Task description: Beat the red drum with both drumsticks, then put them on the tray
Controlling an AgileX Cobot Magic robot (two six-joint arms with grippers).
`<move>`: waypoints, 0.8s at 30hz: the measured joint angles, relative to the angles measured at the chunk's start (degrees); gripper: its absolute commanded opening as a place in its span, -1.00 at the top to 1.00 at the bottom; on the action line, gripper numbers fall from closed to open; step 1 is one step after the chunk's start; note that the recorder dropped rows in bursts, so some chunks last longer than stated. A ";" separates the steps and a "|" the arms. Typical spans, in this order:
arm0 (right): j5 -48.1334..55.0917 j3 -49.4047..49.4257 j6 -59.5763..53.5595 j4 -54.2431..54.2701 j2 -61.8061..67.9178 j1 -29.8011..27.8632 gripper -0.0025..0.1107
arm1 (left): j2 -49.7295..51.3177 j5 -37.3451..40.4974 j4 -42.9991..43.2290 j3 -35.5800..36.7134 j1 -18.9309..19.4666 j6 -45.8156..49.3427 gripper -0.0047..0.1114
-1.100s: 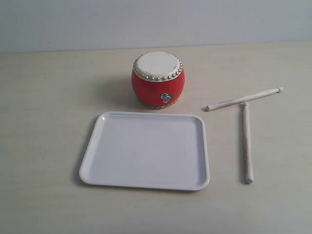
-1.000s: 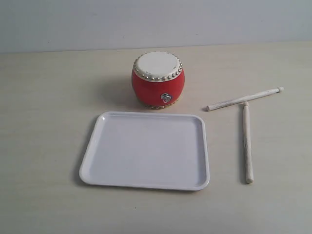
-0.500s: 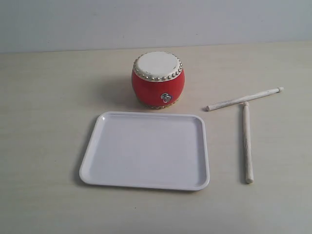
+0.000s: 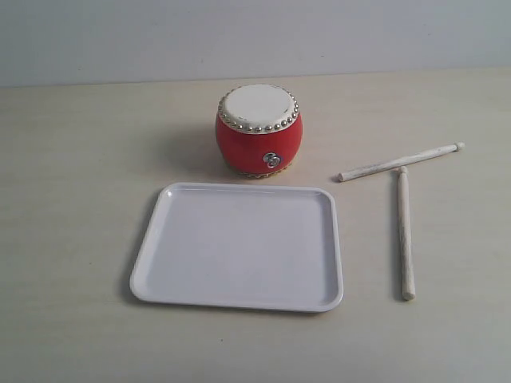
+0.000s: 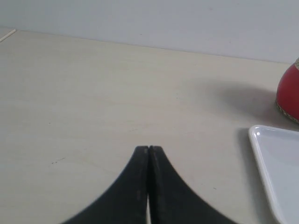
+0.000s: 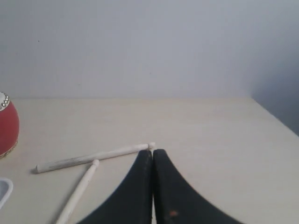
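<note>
The red drum (image 4: 259,131) with its cream skin and gold studs stands upright behind the white tray (image 4: 152,247), which holds nothing. Both pale drumsticks lie on the table to the right: one slanted (image 4: 399,162), the other (image 4: 406,234) running toward the front, its tip close to the first. Neither gripper shows in the exterior view. My left gripper (image 5: 148,148) is shut and empty above bare table, with the tray's corner (image 5: 261,140) and the drum's edge (image 5: 288,93) off to one side. My right gripper (image 6: 153,151) is shut and empty, its tips high above the table.
The pale wooden tabletop (image 4: 72,175) ends at a plain grey wall (image 4: 255,36) behind the drum. In the right wrist view the table's side edge (image 6: 275,119) runs close by.
</note>
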 measured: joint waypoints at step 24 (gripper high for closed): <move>-19.47 0.00 4.95 11.35 0.00 0.00 0.96 | 0.00 0.09 0.00 0.00 0.00 0.00 0.92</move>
